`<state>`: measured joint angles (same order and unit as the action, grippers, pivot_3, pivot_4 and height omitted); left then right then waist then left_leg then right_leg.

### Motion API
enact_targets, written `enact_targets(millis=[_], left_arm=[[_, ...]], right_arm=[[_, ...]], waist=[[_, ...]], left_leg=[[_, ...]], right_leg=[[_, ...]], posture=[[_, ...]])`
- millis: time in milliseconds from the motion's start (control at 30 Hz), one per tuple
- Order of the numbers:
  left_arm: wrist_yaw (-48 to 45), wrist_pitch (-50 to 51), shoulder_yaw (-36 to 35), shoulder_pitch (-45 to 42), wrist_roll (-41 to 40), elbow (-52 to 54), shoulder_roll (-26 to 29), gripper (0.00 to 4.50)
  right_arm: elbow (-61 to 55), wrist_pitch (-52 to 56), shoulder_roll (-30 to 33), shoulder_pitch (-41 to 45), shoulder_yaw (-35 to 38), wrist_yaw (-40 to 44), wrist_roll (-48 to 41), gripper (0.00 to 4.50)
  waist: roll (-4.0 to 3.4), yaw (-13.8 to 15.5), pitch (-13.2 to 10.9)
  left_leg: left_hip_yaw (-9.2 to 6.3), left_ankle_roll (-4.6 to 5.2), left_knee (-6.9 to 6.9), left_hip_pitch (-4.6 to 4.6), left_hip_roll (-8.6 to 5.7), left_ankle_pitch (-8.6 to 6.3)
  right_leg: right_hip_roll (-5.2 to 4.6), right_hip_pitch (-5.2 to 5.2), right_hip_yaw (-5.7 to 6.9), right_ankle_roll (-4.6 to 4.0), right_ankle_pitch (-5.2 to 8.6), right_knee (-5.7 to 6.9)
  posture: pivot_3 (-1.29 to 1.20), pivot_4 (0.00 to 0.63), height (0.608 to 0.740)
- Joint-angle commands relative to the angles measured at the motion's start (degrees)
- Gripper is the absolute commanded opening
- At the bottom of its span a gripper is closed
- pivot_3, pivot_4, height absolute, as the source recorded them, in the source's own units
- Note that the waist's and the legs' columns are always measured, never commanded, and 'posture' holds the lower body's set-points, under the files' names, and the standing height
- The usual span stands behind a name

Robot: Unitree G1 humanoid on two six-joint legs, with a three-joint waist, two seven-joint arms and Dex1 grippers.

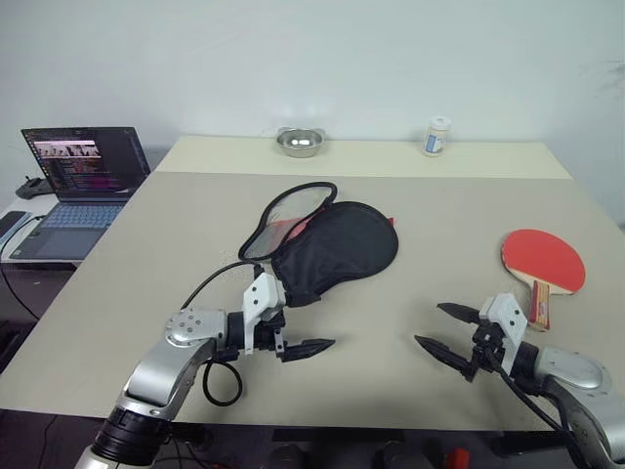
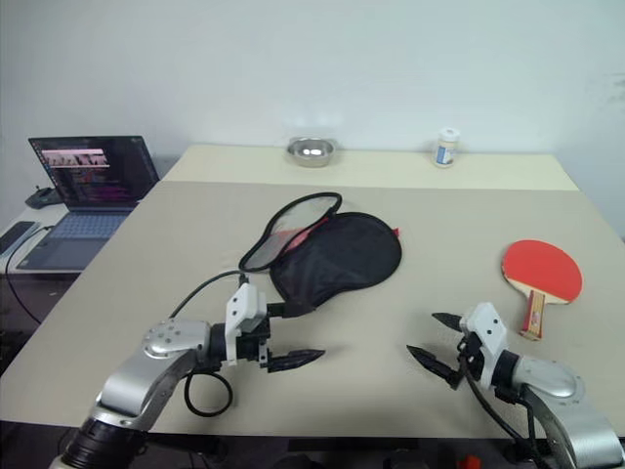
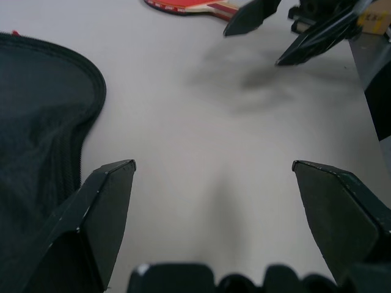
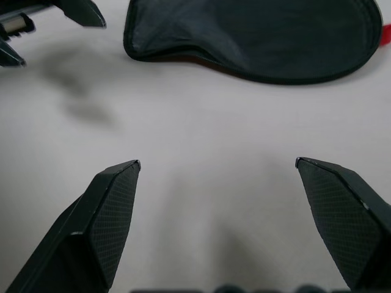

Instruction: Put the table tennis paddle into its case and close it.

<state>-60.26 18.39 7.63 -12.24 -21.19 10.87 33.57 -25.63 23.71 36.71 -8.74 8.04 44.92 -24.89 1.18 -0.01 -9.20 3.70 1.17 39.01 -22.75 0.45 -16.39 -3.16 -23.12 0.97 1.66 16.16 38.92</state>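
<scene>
The table tennis paddle (image 1: 543, 260) lies flat on the counter (image 1: 439, 210) at about four o'clock from the centre, red face up, handle pointing back toward me. The case (image 1: 332, 249) sits near the middle, black face up, its zip mouth gaping at the ten o'clock side with a sliver of red lining showing.

My right end effector (image 1: 447, 331) hovers just short of the handle, fingers spread wide and holding nothing. My left end effector (image 1: 298, 344) hangs at six o'clock of the case, also spread and empty.

My worry is the flat paddle: with nothing to get under, my fingers may skid on the handle and shove it toward the three o'clock edge. The case is limp, so if my left side fails to pin it, the paddle could push it away instead of entering. The open flap may also fold shut.
</scene>
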Motion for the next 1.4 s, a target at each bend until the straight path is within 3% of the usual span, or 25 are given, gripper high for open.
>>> enact_targets(millis=[33,267,433,600,867,1000,1133,1267,1400], left_arm=[[0.20,-0.71,0.22,-1.46,0.07,-1.18,-0.86,4.50],[-0.78,-0.60,-0.96,-2.36,-0.73,-2.65,-0.75,4.50],[-2.82,3.34,-6.24,-1.97,-5.21,-6.45,2.29,4.50],[-5.28,8.16,-9.05,-2.40,-8.20,-11.44,4.59,4.50],[-7.17,5.68,-7.26,-7.86,-2.55,-24.92,5.78,4.50],[-4.77,6.80,-6.24,-11.71,0.45,-31.01,4.73,4.50],[-1.10,7.39,-4.18,-16.76,2.81,-35.67,0.00,4.50],[2.07,7.40,-6.24,-21.32,3.22,-41.49,-3.64,4.50],[4.06,8.38,-7.65,-23.89,2.72,-44.64,-6.14,4.50]], right_arm=[[-3.31,1.65,1.59,-1.22,3.52,-0.55,-1.69,4.48],[-5.41,2.58,2.84,0.65,5.52,-1.80,-3.03,4.48],[-12.09,13.05,5.94,9.25,11.18,-6.09,-13.50,4.48],[-13.82,18.02,9.06,13.15,11.43,-6.88,-18.32,4.48],[-19.75,15.32,10.77,3.02,6.78,-4.34,-13.42,4.48],[-20.08,12.95,10.09,-0.62,6.39,-3.95,-11.04,4.48],[-19.44,11.21,9.07,-2.10,5.69,-3.87,-9.70,4.48],[-19.80,10.61,8.42,-2.55,4.51,-4.62,-8.44,4.48],[-19.95,10.32,7.60,-2.53,3.91,-5.47,-7.45,4.48]], waist=[[0.02,0.01,0.01],[0.01,-0.12,0.01],[0.00,-0.29,0.00],[0.08,0.00,0.02],[0.14,0.41,0.02],[0.23,0.27,0.10],[0.22,0.71,0.12],[0.25,1.27,0.12],[0.25,1.29,0.12]], left_leg=[[0.00,0.00,0.00,0.01,0.00,0.00],[0.00,0.00,0.01,0.06,0.01,0.00],[-0.02,-0.01,0.01,0.06,0.03,0.01],[-0.18,-0.01,0.00,-0.04,0.04,0.01],[-0.20,0.00,0.00,-0.14,0.00,0.00],[-0.21,0.00,0.02,-0.07,0.00,0.00],[-0.28,0.01,0.04,0.16,0.00,0.03],[-0.38,0.02,0.03,0.92,0.01,0.04],[-0.37,0.06,0.04,0.91,0.01,0.09]], right_leg=[[0.00,0.00,0.00,0.00,0.00,0.00],[0.03,0.03,0.00,-0.04,-0.03,0.04],[0.02,0.00,0.01,-0.07,-0.04,0.07],[0.02,0.01,0.20,-0.08,-0.03,-0.03],[0.00,-0.01,0.24,-0.08,-0.03,-0.10],[0.00,0.03,0.25,-0.07,-0.03,-0.03],[0.01,0.27,0.33,-0.07,-0.04,0.04],[-0.01,1.07,0.42,0.08,0.07,-0.11],[-0.02,1.08,0.39,0.06,0.03,-0.13]], posture=[[0.00,0.150,0.740],[0.00,0.150,0.740],[0.00,0.150,0.740],[0.00,0.150,0.740],[0.00,0.150,0.740],[0.00,0.150,0.740],[0.00,0.150,0.740],[0.00,0.150,0.740],[0.00,0.150,0.740]])
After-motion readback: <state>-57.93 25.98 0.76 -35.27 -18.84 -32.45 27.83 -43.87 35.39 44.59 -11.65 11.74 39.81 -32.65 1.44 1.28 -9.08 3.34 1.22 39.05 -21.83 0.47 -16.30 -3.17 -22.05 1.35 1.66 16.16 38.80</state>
